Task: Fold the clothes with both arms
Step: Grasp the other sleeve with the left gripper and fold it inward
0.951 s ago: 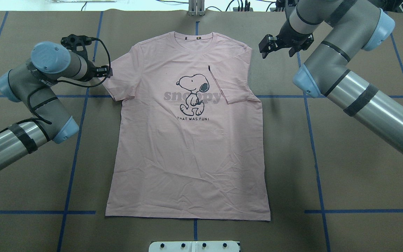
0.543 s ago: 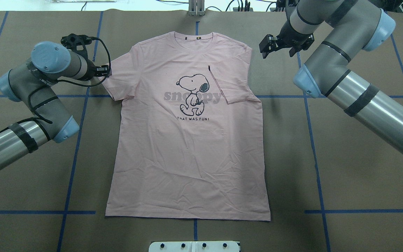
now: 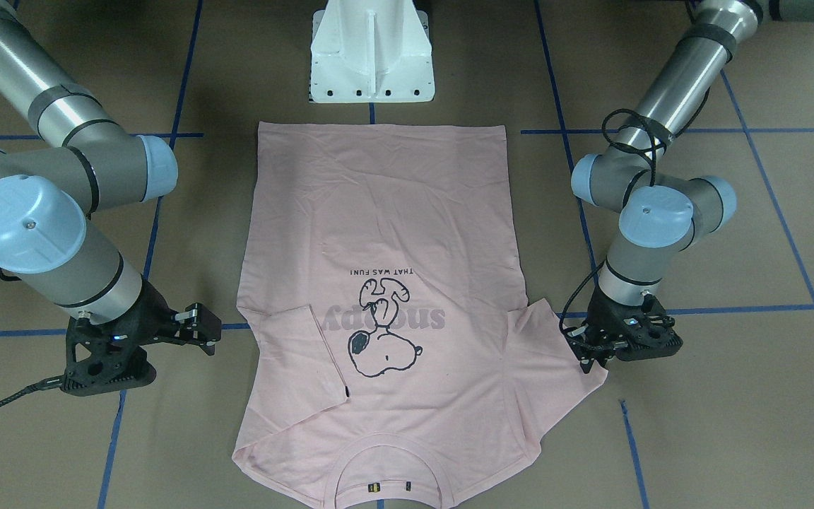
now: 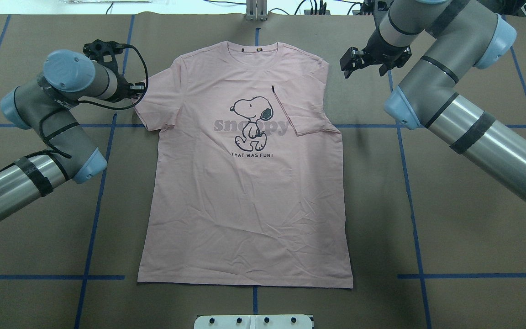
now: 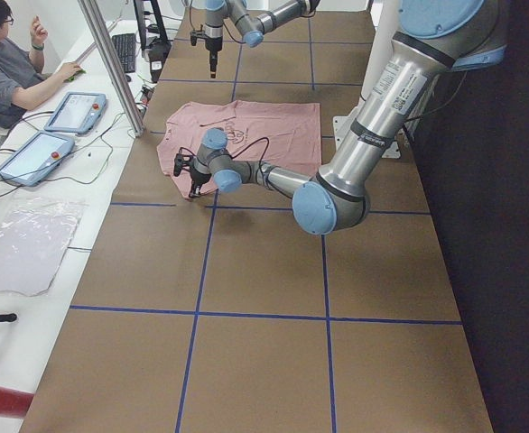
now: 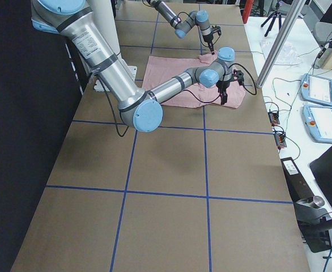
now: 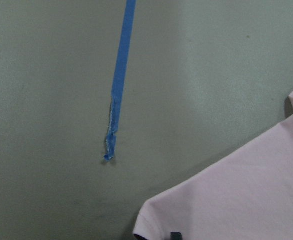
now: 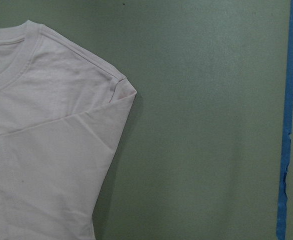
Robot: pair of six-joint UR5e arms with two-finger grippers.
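Two pincers: right pincer (image 3: 210, 332) spread, empty; left pincer (image 3: 586, 351) (touching T-shirt (image 3: 393, 198)) unclear.

Bare brown table (image 4: 454, 214) lies open along both long sides of the T-shirt (image 4: 244, 205). Only a narrow strip separates its hem from the white pedestal (image 4: 254, 321). The right gripper (image 4: 347, 63) hangs over bare table just beside the folded-in sleeve. The left gripper (image 4: 141, 87) crowds the spread sleeve's edge, and the left arm (image 4: 57, 114) overhangs the table beside it.
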